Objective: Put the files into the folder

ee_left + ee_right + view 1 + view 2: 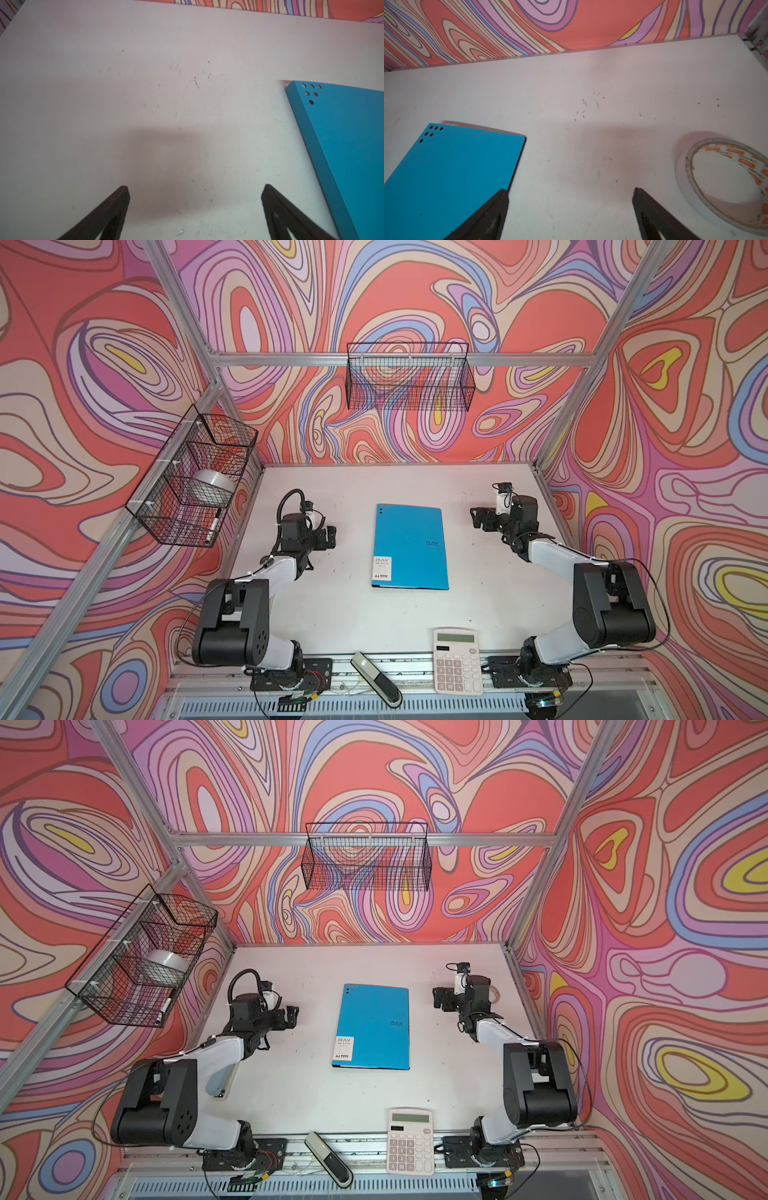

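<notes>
The folder [409,547], a thin bright-blue plastic A4 cover with a white label and a "RAY" logo, lies shut and flat in the middle of your white table [332,605], between the two arms in both top views. Your left gripper [330,536] has its black jaws spread wide and grips nothing. It sits over bare tabletop beside the folder's spine edge, apart from it. Your right gripper [476,518] is spread just as wide and is also empty, off the folder's opposite long edge. Its wrist view shows a white roll of tape [689,158] lying flat near it. A pale sliver [467,125] shows past the folder's far edge. It may be paper, but the view is too poor to say.
</notes>
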Available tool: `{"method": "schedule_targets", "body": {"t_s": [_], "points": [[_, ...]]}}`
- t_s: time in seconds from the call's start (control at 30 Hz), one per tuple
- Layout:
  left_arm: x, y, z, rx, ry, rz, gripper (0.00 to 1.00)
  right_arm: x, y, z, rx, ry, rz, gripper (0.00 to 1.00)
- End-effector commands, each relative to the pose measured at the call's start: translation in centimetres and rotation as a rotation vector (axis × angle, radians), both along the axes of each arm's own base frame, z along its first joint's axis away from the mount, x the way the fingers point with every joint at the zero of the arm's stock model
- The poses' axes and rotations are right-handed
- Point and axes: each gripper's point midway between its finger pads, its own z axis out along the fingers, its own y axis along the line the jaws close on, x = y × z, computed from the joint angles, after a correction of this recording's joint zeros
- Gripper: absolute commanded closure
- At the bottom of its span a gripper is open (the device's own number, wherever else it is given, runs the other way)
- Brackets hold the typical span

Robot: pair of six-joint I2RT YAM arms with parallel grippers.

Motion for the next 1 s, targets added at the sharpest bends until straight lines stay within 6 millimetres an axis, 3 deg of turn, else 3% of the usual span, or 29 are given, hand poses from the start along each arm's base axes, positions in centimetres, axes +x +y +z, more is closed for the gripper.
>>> {"method": "schedule_targets", "body": {"t_s": [0.0,0.07,0.27,0.53,0.7,0.83,0.97], "points": [[0.7,-0.2,3.0,0.000,-0.154,-0.018,0.00,0.1,-1.6,1.1,-0.022,-0.097,-0.043,0.01],[-0.3,0.0,1.5,-0.001,-0.139,-0.008,0.00,-0.1,-2.0,1.2,-0.043,-0.132,-0.055,0.01],[0.1,-0.2,1.1,-0.004,-0.123,-0.016,0.00,-2.2,-3.2,1.1,-0.082,-0.255,-0.120,0.01],[-0.1,0.8,2.3,-0.042,-0.158,0.046,0.00,-3.4,-3.6,-0.4,-0.061,-0.348,-0.138,0.02],[-1.5,-0.1,2.5,-0.031,-0.242,-0.029,0.00,-3.9,-3.5,-1.1,-0.057,-0.386,-0.131,0.02],[-1.0,-0.2,3.2,-0.012,-0.181,-0.065,0.00,-4.0,-3.5,-1.6,-0.057,-0.394,-0.131,0.02],[-1.0,1.4,4.3,0.060,-0.245,-0.035,0.00,-3.8,-3.3,-1.6,-0.056,-0.391,-0.120,0.01]]}}
